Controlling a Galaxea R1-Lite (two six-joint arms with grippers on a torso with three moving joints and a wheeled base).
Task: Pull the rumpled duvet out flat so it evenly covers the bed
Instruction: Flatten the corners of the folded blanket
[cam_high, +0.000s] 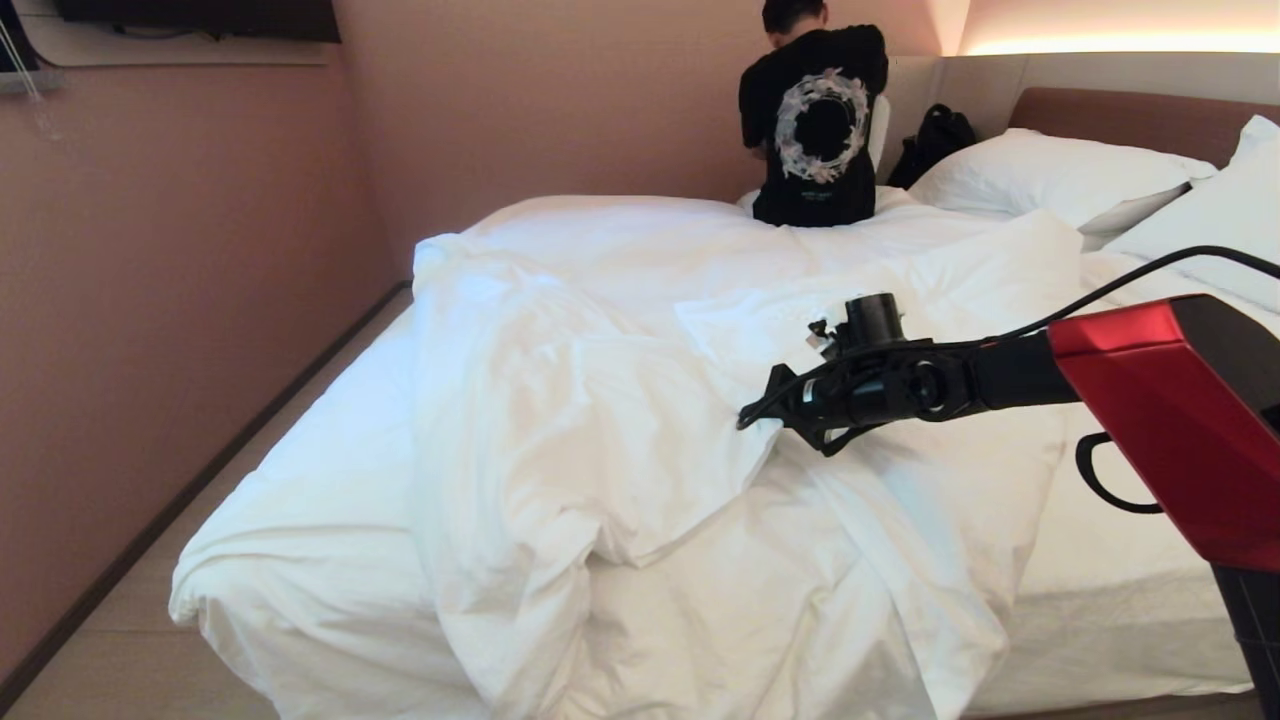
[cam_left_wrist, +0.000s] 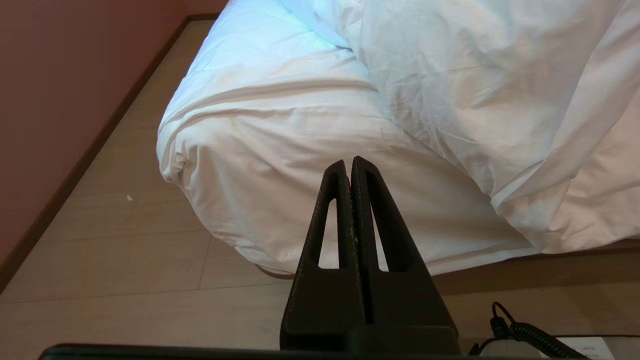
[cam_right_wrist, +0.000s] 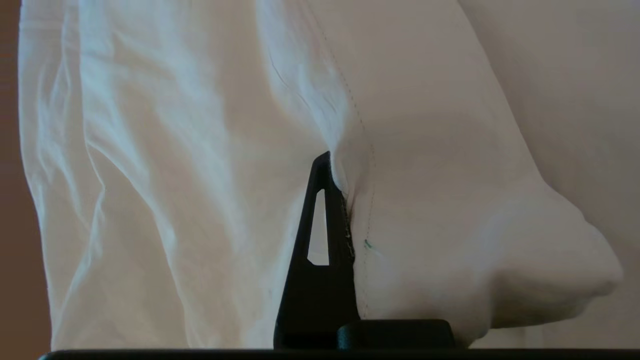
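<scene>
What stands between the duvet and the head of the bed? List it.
A person sits on the bed's far edge, on or against the duvet's far end. Pillows lie at the headboard. The right gripper is already shut on a duvet fold.

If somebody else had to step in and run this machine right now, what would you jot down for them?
Right gripper: shut on a stitched edge of the duvet, mid-bed.
Left gripper: shut, empty, parked low by the bed's foot corner.
Duvet: bunched in a ridge down the bed, hanging over the near side; the right side by the pillows lies uncovered.
A person sits at the far edge.
Done: grip taken.
Left: pull the duvet flat and even.
</scene>
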